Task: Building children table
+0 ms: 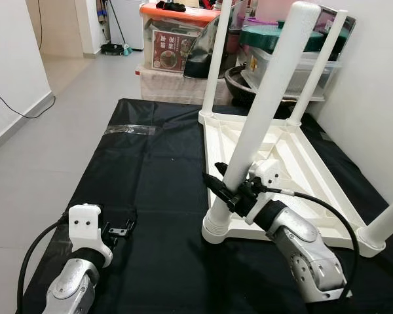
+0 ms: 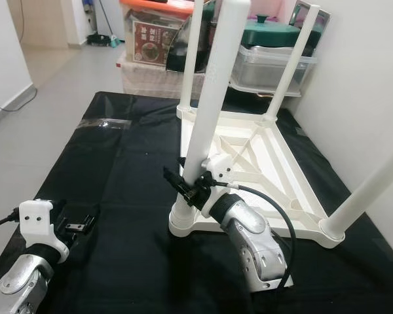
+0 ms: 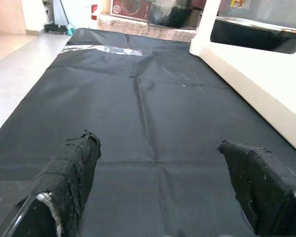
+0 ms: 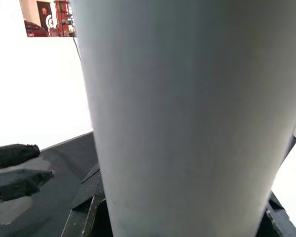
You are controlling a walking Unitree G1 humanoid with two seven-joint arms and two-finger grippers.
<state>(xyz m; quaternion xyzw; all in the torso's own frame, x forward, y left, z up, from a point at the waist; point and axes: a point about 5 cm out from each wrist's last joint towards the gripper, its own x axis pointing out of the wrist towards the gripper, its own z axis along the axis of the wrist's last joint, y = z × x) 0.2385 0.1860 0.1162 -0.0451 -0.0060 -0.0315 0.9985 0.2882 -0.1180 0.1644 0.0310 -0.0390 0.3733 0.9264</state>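
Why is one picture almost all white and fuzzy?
In the right wrist view the table leg sits so close to the camera that it blurs, and the background glares white. In the left eye view it looks sharp, with the right gripper clamped round it.

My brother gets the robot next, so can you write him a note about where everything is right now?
Right end effector: shut on the near-left table leg, low down, just above its socket.
Left end effector: open, holding nothing, low over the black mat to the left of the table.
White tabletop: lies upside down on the mat, near the wall.
Done: the other three legs stand in their corner sockets, pointing up.
Left: the pictures can't show whether the held leg is fully tight. Probably finish that one, then flip the table upright.
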